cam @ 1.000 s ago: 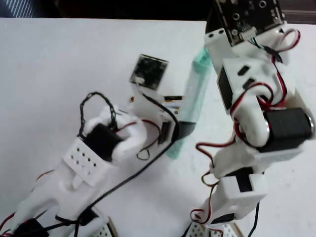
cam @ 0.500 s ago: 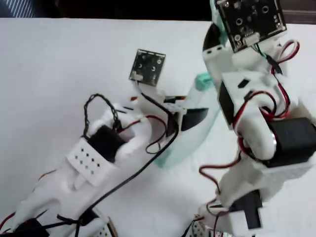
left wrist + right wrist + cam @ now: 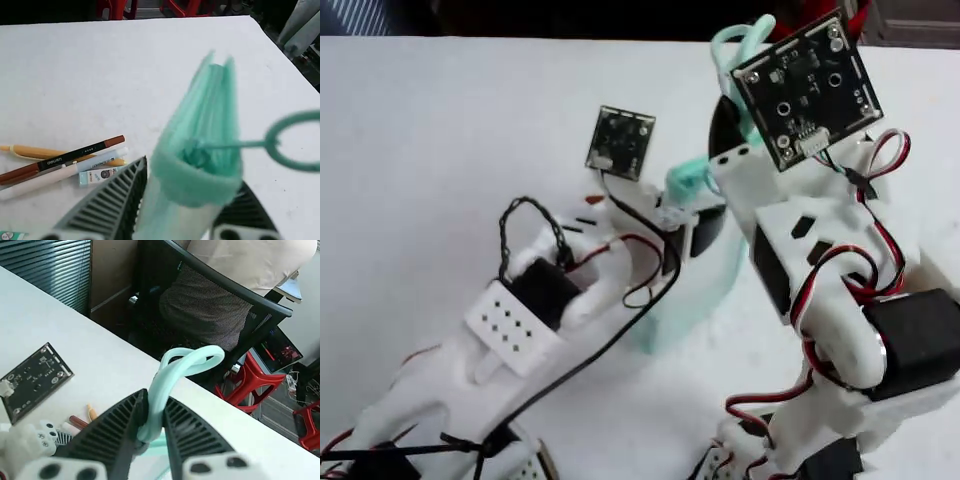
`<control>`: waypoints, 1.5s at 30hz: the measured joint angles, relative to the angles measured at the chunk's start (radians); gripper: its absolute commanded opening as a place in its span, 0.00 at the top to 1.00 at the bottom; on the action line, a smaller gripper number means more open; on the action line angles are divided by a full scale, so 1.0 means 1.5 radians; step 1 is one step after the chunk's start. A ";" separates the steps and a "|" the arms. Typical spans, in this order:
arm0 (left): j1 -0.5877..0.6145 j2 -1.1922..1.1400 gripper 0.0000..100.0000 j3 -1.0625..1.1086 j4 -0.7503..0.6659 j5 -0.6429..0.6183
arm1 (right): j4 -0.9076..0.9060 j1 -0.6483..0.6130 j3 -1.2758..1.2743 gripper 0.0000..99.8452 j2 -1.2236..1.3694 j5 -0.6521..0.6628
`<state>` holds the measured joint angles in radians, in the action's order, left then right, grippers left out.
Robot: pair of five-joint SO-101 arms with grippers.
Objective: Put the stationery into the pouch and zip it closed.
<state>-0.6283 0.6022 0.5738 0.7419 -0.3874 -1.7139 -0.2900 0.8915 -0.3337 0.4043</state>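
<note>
Gripping the pouch (image 3: 210, 110), the left claw (image 3: 192, 175) is clamped on it, the teal fabric squeezed between its 2 fingers. The right claw (image 3: 154, 401) is pinched on the pouch's loop (image 3: 192, 360), which arches just above its tips. Pens (image 3: 65, 160) lie on the table (image 3: 75, 75) beside the left claw.

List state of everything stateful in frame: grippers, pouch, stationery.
left gripper: shut on the pouch body.
right gripper: shut on the pouch's loop.
pouch: tilted up, held by both grippers; can't tell if the zip is open or shut.
loop: pinched and doubled over above the right gripper.
pens: lying flat on the table, outside the pouch.
</note>
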 measured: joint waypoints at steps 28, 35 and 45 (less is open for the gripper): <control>-0.071 0.279 0.98 0.131 0.084 0.291 | 0.239 0.268 -0.296 0.98 0.000 0.000; -0.066 0.407 0.98 0.240 0.055 0.291 | 0.255 0.302 -0.296 0.98 0.001 0.000; -0.070 0.393 0.98 0.253 0.055 0.291 | 0.248 0.356 -0.329 0.98 -0.023 0.057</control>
<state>-0.7327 1.1914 0.9528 0.8247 0.0483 -1.3426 0.2440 0.3974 -0.3675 0.4902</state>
